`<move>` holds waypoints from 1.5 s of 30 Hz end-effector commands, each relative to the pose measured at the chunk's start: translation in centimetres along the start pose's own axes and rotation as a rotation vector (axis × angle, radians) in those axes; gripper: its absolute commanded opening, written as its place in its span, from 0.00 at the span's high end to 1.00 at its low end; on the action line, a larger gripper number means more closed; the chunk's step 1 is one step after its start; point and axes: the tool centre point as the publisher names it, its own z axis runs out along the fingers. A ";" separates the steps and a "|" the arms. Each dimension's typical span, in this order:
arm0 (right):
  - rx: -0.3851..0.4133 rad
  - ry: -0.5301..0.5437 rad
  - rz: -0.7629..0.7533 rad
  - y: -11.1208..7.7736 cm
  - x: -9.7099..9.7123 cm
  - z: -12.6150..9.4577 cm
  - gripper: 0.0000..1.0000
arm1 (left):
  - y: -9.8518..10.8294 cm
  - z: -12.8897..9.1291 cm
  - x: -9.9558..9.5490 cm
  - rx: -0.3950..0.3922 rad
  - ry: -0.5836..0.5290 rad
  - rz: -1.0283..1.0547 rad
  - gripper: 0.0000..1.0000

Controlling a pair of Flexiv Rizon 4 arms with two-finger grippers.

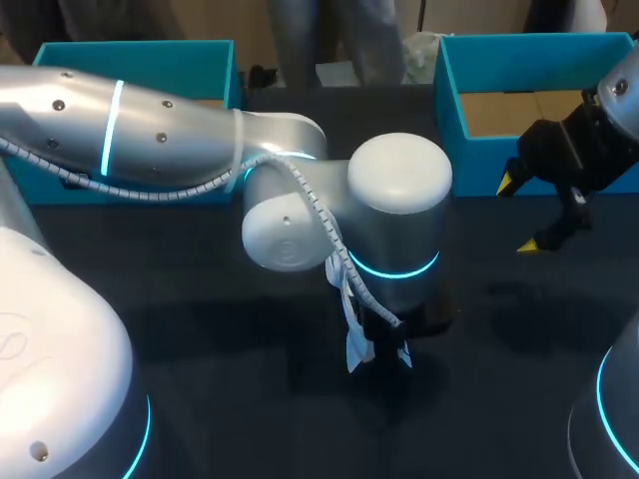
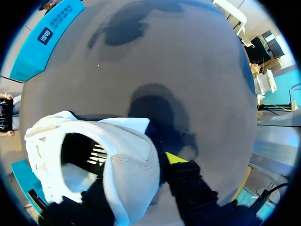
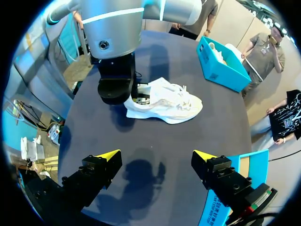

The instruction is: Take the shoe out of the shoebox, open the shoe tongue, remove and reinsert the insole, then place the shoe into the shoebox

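White characters and a small dark label on the wall of a teal shoebox (image 2: pixel 37 47) in the left wrist view, too small and warped to make out, more white print along a teal box edge (image 3: pixel 212 213) in the right wrist view, equally unreadable.

shoe (image 3: pixel 164 101): white, lying mid-table | shoebox (image 3: pixel 221 66): teal, open, well apart

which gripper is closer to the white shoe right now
Left. The left gripper is shut on the heel of the white shoe at mid-table; the right gripper hangs open, well apart from it, beside the blue box.
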 end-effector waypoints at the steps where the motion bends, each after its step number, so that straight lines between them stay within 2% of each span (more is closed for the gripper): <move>1: 0.003 -0.001 0.000 0.0 0.0 0.1 0.00 | 0.3 0.3 -0.6 0.010 0.036 -0.003 1.00; 7: 0.003 -0.001 0.000 0.0 0.0 0.1 0.00 | 0.8 -0.2 -0.4 0.010 0.093 0.011 1.00; 11: 0.003 -0.001 0.000 0.0 0.0 0.1 0.00 | 1.3 -1.7 -0.3 -0.028 0.119 0.001 1.00; 12: 0.003 -0.001 0.000 0.0 0.0 0.1 0.00 | 1.5 -2.2 -0.4 -0.026 0.135 0.012 1.00; 13: 0.003 -0.001 0.000 0.0 0.0 0.1 0.00 | 1.6 -2.8 -0.5 -0.056 0.131 -0.014 1.00; 14: 0.003 -0.001 0.000 0.0 0.0 0.1 0.00 | 1.9 -3.6 -0.6 -0.043 0.146 -0.008 1.00; 20: 0.003 -0.001 0.000 0.0 0.0 0.1 0.00 | 3.1 -8.2 -1.6 -0.078 0.173 0.014 1.00; 24: 0.003 -0.001 0.000 0.0 0.0 0.1 0.00 | 3.7 -11.3 -1.9 -0.088 0.158 0.043 1.00; 36: 0.003 -0.001 0.000 0.0 0.0 0.1 0.00 | 5.0 -19.0 -1.7 -0.050 0.168 0.137 1.00; 43: 0.003 -0.001 0.000 0.0 0.0 0.1 0.00 | 5.8 -22.5 -1.7 -0.008 0.169 0.187 1.00; 45: 0.003 -0.001 0.000 0.0 0.0 0.1 0.00 | 5.9 -23.1 -1.8 0.004 0.123 0.190 1.00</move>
